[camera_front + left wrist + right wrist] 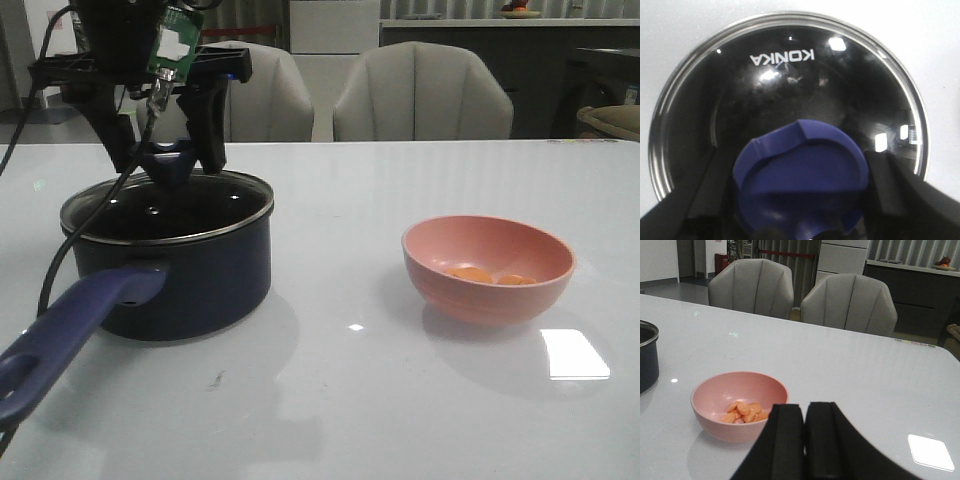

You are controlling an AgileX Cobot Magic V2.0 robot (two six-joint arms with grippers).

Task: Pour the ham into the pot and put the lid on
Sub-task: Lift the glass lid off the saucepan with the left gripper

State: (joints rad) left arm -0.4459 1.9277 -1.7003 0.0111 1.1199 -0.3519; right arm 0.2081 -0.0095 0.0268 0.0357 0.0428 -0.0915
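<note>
One pot (190, 270), one lid (790, 90) on it; left gripper (168, 150) spread astride knob (802, 175); one pink bowl (740, 405), about eight ham slices (745, 411); right gripper (805, 440) clenched, holding nothing.

One marking is legible. The word "KONKA" is printed in white capital letters on the glass of the lid (790, 95), near its metal rim. In the left wrist view the word appears upside down, on the far side of the glass from the blue knob (800, 185). No other text, numbers or signs can be read in the front view or in either wrist view.
</note>
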